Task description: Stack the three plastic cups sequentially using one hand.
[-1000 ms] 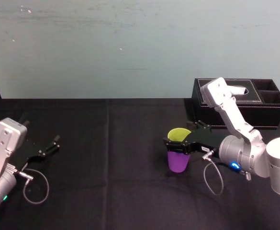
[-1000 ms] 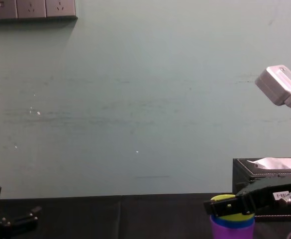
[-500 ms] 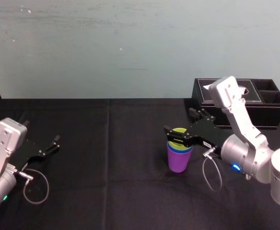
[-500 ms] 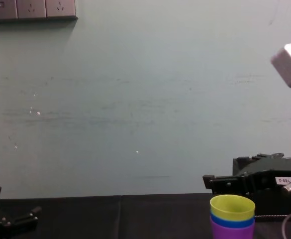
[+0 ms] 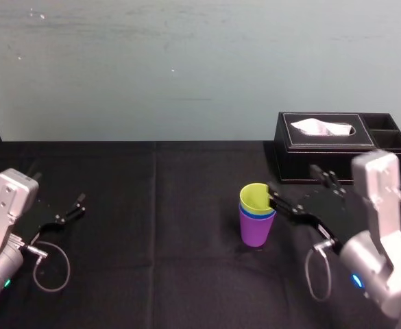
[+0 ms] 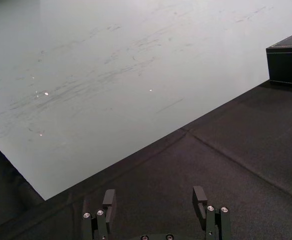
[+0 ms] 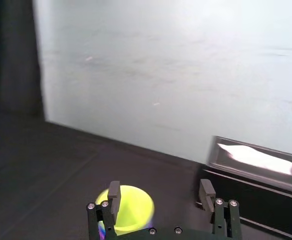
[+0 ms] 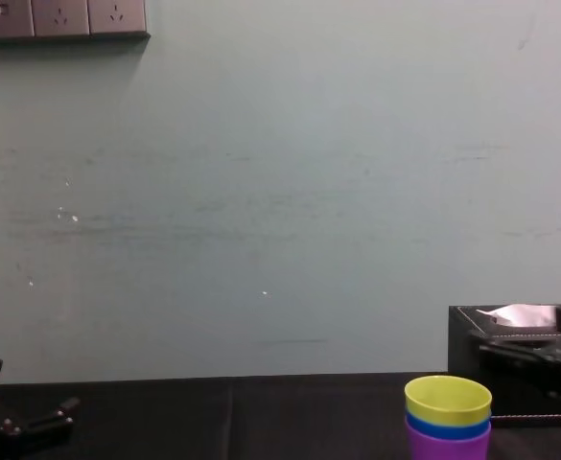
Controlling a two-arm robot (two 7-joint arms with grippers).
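- The right tool is released, jaws apart, holding nothing; the left tool hangs released above the desk, far aside.
- The three plastic cups stand nested just in front of the right tool.
- They seem light, thin and slippery; a gentle hold across the top rim seems safest.

A black leather tissue box stands far right on the black tablecloth, a white tissue poking from its top slot. Behind is a pale green wall, with a socket strip high at left.
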